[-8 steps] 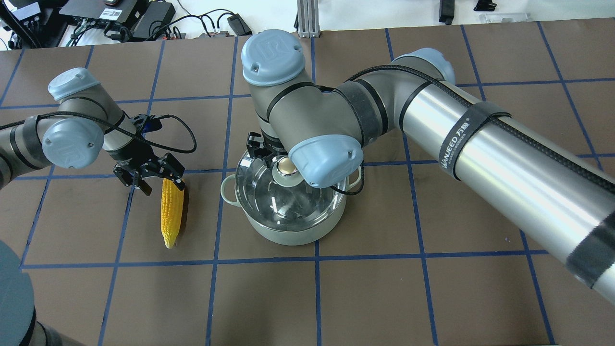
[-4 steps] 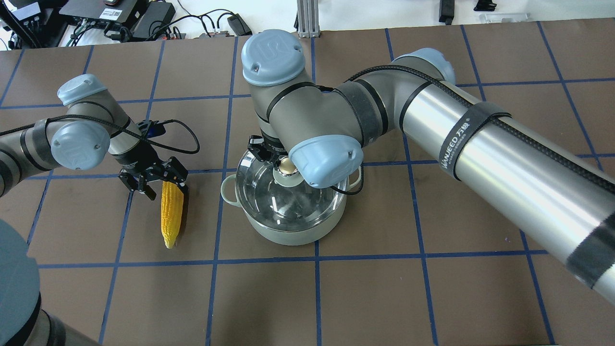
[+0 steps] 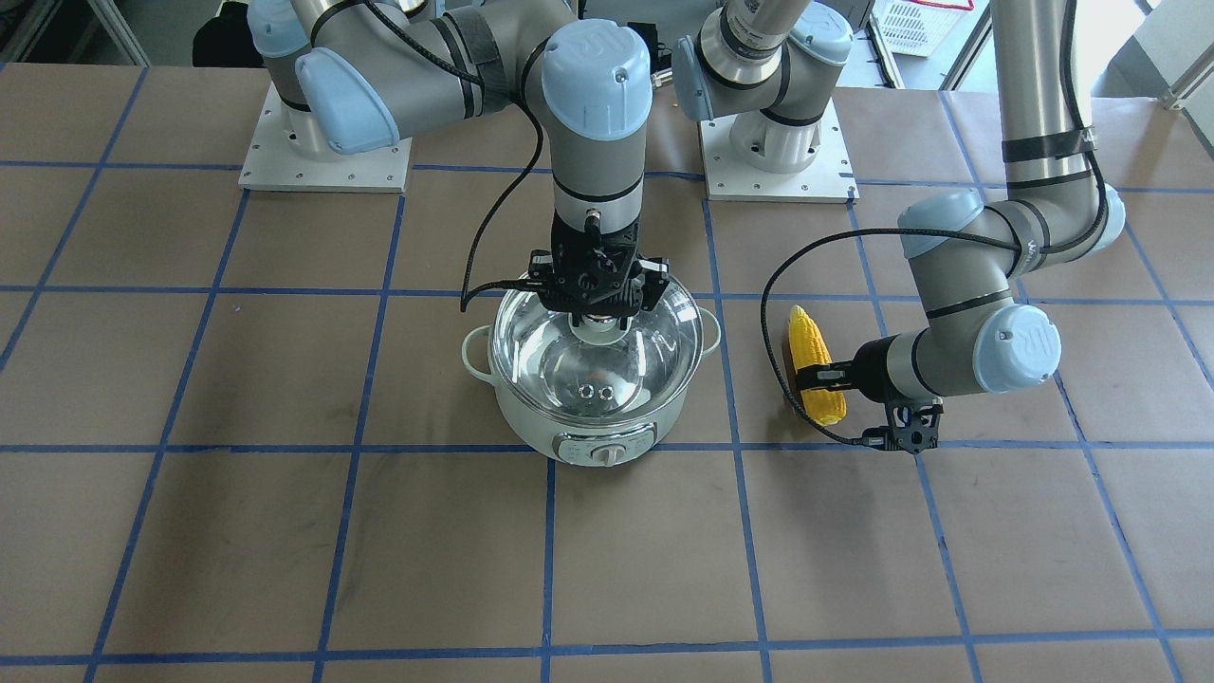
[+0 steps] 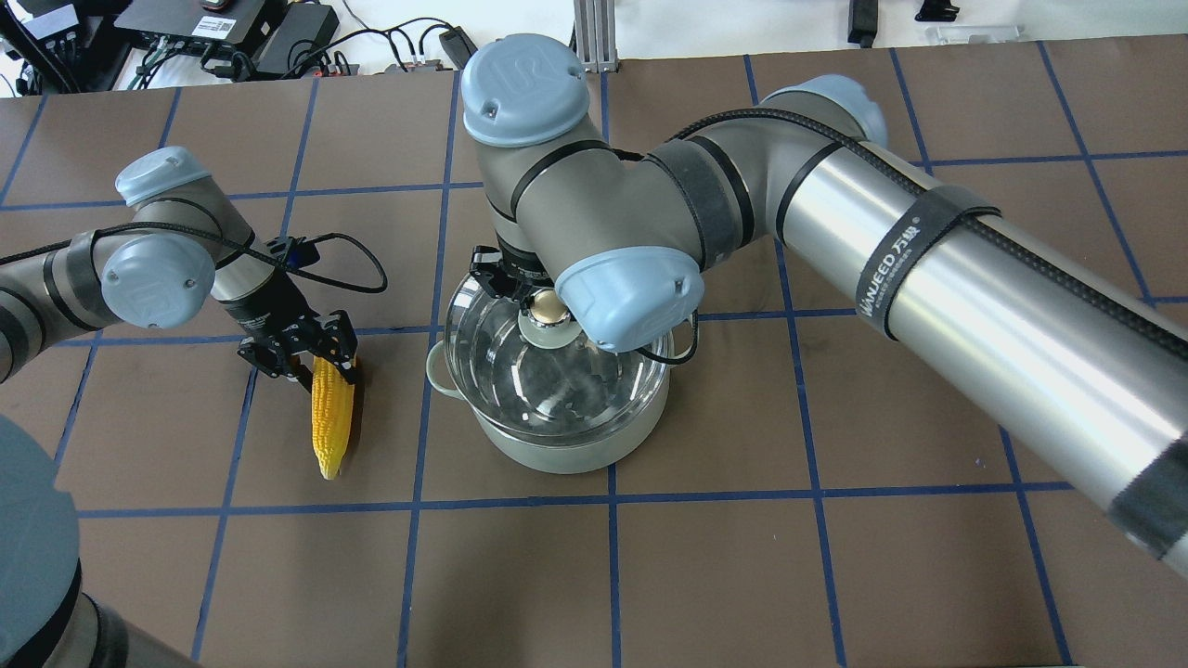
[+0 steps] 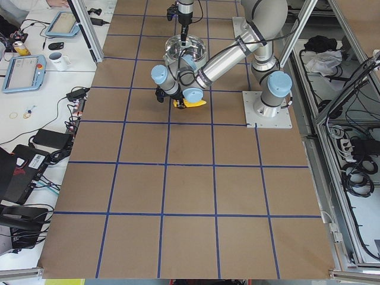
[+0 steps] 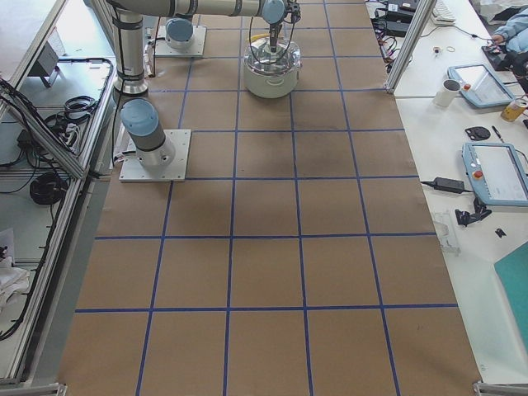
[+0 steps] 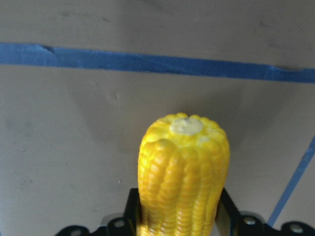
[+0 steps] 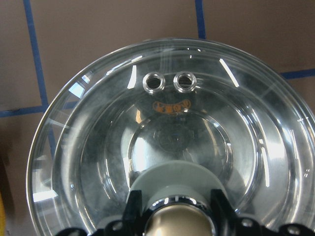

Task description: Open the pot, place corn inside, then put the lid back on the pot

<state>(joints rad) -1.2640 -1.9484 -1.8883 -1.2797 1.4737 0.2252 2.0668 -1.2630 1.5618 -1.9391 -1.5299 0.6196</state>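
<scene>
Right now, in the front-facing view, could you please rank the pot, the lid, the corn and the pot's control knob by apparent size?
1. The pot and the lid: about equally wide, and the lid sits higher, nearer the camera, so I won't rank them.
2. The corn.
3. The control knob, clearly smallest.
</scene>
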